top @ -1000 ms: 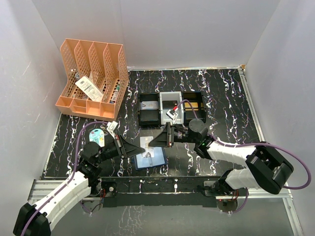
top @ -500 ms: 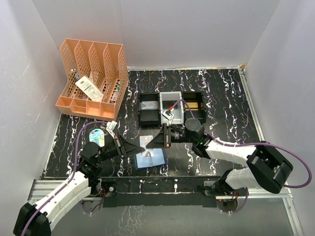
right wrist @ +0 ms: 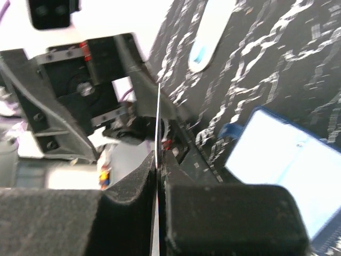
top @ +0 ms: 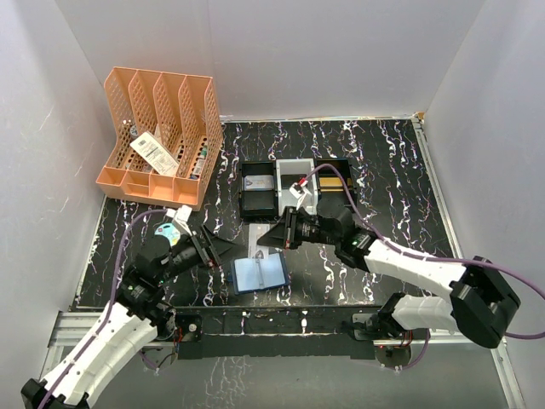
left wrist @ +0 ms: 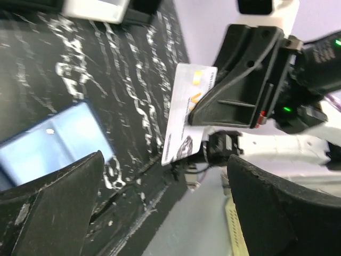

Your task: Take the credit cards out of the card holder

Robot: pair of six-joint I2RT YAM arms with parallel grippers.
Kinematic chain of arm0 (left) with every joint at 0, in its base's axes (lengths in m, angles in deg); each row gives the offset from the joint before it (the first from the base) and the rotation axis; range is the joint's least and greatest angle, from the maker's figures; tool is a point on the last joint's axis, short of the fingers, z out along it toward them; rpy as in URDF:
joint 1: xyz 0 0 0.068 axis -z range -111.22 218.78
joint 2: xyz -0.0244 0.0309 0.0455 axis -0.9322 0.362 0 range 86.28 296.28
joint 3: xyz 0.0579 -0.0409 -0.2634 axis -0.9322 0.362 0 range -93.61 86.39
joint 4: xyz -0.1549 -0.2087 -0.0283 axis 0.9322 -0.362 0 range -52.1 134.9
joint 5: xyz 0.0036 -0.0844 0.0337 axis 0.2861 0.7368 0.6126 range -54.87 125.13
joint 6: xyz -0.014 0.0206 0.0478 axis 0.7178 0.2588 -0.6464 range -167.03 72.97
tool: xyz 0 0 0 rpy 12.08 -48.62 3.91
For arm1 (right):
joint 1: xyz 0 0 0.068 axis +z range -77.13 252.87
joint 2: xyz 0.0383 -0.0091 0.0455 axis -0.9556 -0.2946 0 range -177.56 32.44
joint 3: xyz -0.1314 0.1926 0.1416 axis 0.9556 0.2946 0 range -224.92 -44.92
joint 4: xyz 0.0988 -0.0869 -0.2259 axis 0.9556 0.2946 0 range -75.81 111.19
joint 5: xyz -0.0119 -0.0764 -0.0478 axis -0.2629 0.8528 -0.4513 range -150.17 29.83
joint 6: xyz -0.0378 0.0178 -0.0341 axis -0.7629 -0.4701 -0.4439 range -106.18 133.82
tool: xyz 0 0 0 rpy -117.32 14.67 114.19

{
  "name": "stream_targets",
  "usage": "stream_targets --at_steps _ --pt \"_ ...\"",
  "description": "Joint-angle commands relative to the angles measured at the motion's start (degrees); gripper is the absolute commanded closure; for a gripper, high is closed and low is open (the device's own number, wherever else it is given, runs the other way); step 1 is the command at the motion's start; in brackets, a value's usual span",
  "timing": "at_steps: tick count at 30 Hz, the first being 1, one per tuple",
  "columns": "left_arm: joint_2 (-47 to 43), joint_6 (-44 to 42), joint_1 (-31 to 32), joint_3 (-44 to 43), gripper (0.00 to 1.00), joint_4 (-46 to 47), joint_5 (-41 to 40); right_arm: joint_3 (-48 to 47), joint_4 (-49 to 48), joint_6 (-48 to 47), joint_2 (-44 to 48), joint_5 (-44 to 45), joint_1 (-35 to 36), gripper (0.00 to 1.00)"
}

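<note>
The right pincer (right wrist: 159, 162) is clamped on one card (left wrist: 184, 114), which is held roughly flat in the air over the counter (top: 383, 153), near the middle of the top view. The left pincer (left wrist: 165, 170) has its jaws wide apart and holds nothing. The holder (top: 258, 274) lies open and flat just below them, and nothing presses on it. The grip takes only a strip along one side of the card, so I think the card can swing or slip out if the arm moves fast. The left pincer is near the card and could knock it. Whether more cards sit in the holder I cannot tell; if so, the free holder may slide when one is pulled. The card carries a yellow mark and dark print at its lower corner, too blurred to read.
</note>
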Motion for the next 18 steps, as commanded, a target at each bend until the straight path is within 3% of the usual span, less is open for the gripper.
stream_targets --at_steps 1,5,12,18 --pt "1.2 -10.7 -0.2 -9.4 0.01 -24.9 -15.1 -6.8 20.5 -8.7 2.6 20.0 -0.3 1.0" --pt "11.5 -16.3 -0.2 -18.5 0.01 -34.7 -24.7 -12.4 31.5 -15.8 0.6 29.5 -0.8 1.0" --pt "27.7 -27.9 -1.7 -33.1 0.01 -41.6 -32.4 -19.0 34.3 -28.4 0.1 37.9 -0.9 1.0" --pt "27.9 -35.9 -14.5 -31.7 0.01 -38.4 -30.8 -19.9 27.6 -44.7 -0.4 33.7 -0.5 1.0"
